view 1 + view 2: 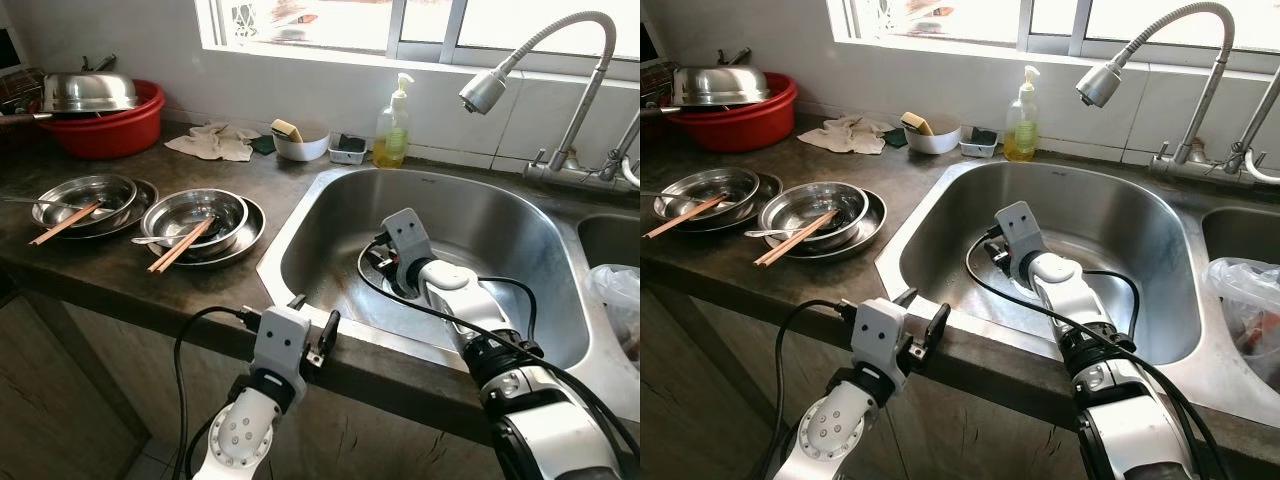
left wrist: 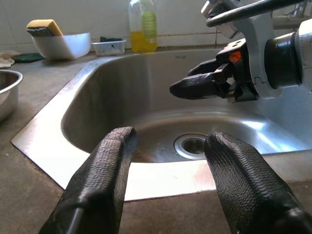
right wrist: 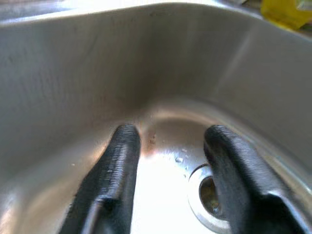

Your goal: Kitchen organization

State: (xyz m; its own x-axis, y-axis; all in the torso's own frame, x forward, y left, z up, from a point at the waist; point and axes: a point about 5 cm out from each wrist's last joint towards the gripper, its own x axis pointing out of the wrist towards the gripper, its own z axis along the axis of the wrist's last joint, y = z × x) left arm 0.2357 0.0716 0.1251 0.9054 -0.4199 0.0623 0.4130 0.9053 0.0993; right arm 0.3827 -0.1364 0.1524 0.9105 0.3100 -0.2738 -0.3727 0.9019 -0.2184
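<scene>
I have the right gripper (image 3: 168,146) down inside the steel sink (image 1: 500,215), its jaws standing wide and empty just above the basin floor, with the drain (image 3: 209,197) beside one finger. My left gripper (image 2: 168,161) hangs at the front edge of the dark tabletop (image 1: 250,185), jaws also wide and holding nothing, pointed across the sink rim toward the other arm. On the tabletop to my left sit two stacks of steel dishes (image 1: 200,222), each with chopsticks (image 1: 180,247) lying across it, well apart from both grippers. Behind them I see a red basin (image 1: 105,128) carrying a steel pot. A soap bottle (image 1: 393,128) stands near the window, a white bowl (image 1: 300,145) with a sponge beside it, and the faucet (image 1: 540,60) arches over the sink.
</scene>
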